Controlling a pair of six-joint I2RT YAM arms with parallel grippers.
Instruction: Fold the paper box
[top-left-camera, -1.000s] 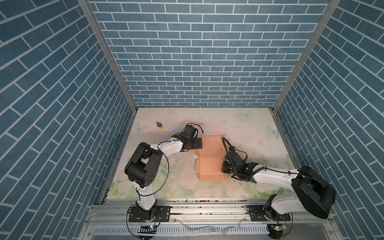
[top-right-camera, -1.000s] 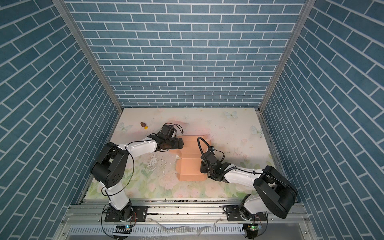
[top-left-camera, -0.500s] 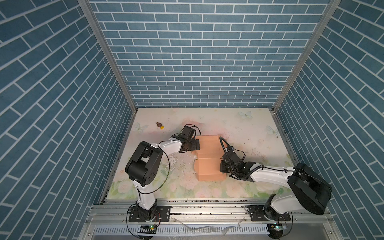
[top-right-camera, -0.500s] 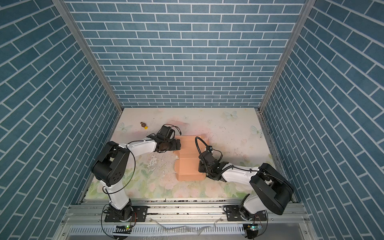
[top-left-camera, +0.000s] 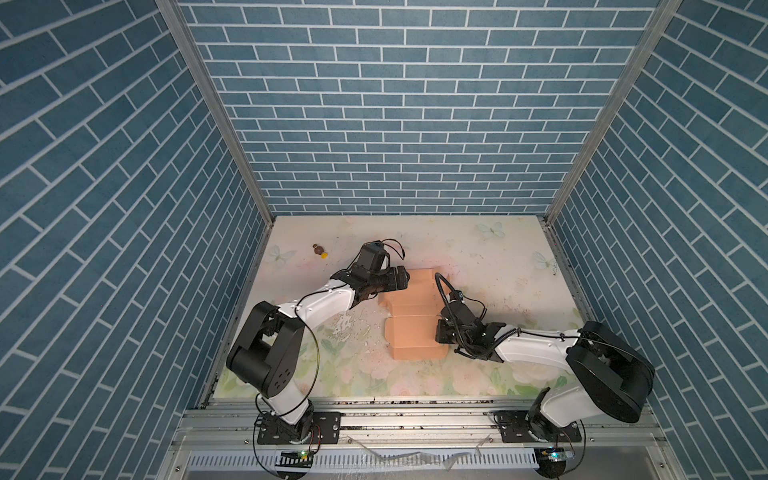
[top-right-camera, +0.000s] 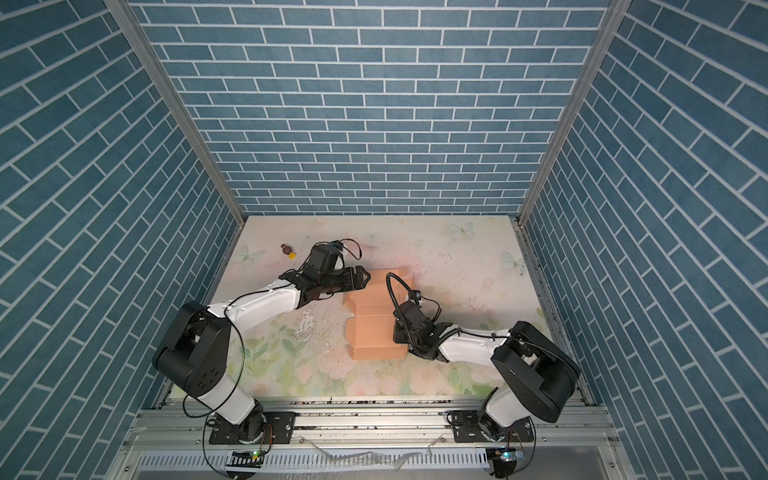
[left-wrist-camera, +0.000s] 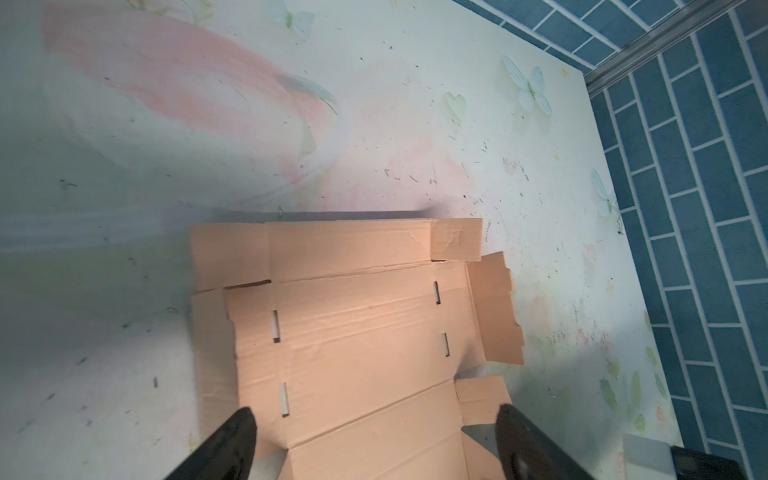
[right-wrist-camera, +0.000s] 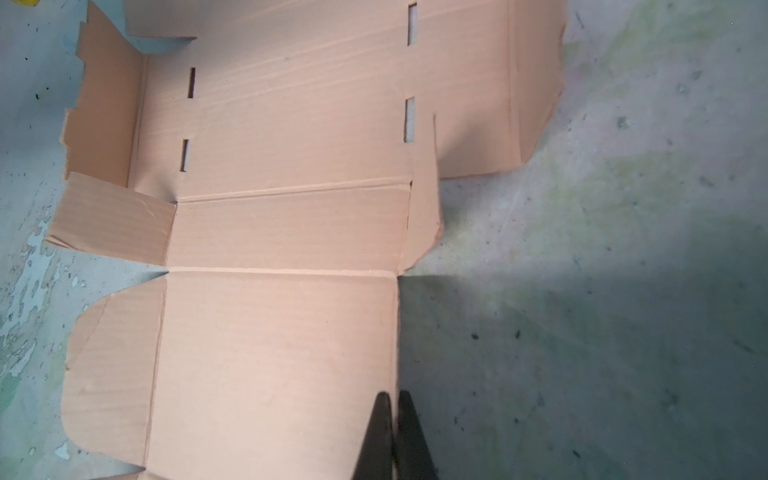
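The paper box (top-left-camera: 413, 328) (top-right-camera: 372, 328) is a peach-orange creased sheet lying mostly flat in the middle of the table, with slots and side flaps showing in the left wrist view (left-wrist-camera: 353, 324). My left gripper (top-left-camera: 402, 279) (left-wrist-camera: 372, 417) hovers open over the sheet's far left corner, its fingers (left-wrist-camera: 235, 436) spread wide with nothing gripped. My right gripper (top-left-camera: 439, 332) (right-wrist-camera: 394, 400) is shut on the right edge of the sheet's near panel (right-wrist-camera: 270, 353), where a side flap stands up edge-on between the fingertips.
A tiny brown-and-yellow object (top-left-camera: 320, 250) (top-right-camera: 287, 250) lies at the back left of the floral mat. A worn, flaking patch (top-left-camera: 353, 332) sits left of the sheet. Blue brick walls enclose three sides, and a metal rail (top-left-camera: 415, 419) runs along the front.
My right gripper has shifted left, staying shut on the sheet's right edge, and the sheet looks narrower on that side. The left gripper moved slightly toward the sheet's far corner, still open.
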